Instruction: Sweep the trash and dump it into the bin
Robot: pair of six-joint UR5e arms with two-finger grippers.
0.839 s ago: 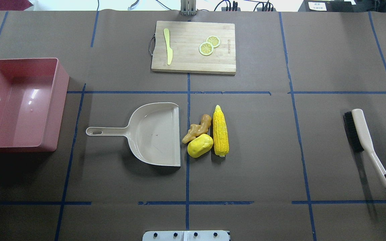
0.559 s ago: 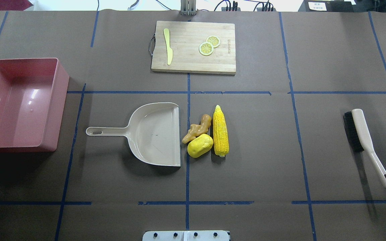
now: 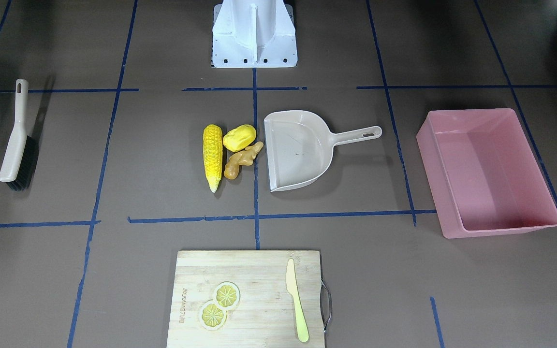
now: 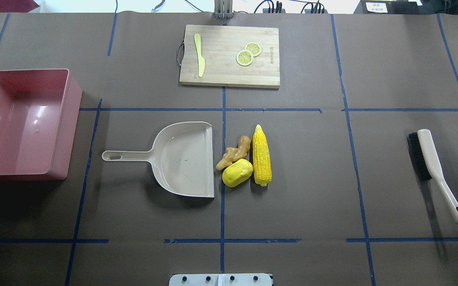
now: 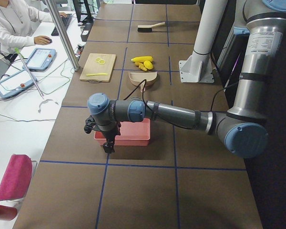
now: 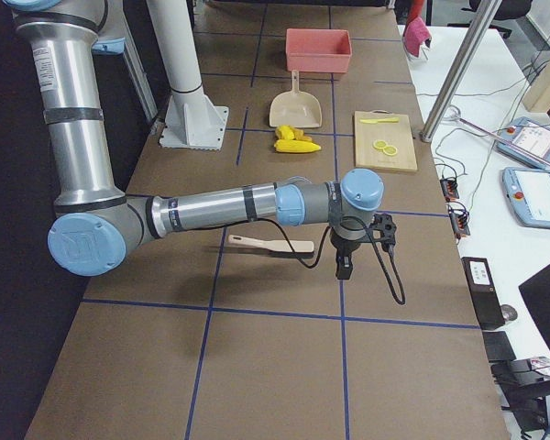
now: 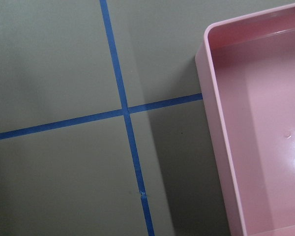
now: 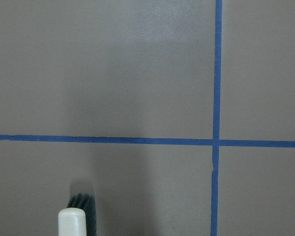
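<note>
The corn cob (image 4: 261, 155), the potato lump (image 4: 237, 173) and the ginger root (image 4: 233, 152) lie together mid-table, just off the open edge of the beige dustpan (image 4: 185, 159). The empty pink bin (image 4: 60, 131) stands at the far left. A beige brush (image 4: 431, 163) lies at the far right. My left gripper (image 5: 108, 147) shows only in the exterior left view, above the table beside the bin's outer end. My right gripper (image 6: 345, 269) shows only in the exterior right view, just beyond the brush (image 6: 270, 245). I cannot tell whether either is open or shut.
A wooden cutting board (image 4: 229, 55) with a pale yellow knife (image 4: 199, 55) and two lemon slices (image 4: 248, 53) lies at the far side. Blue tape lines cross the brown table cover. The robot base plate (image 4: 221, 279) is at the near edge.
</note>
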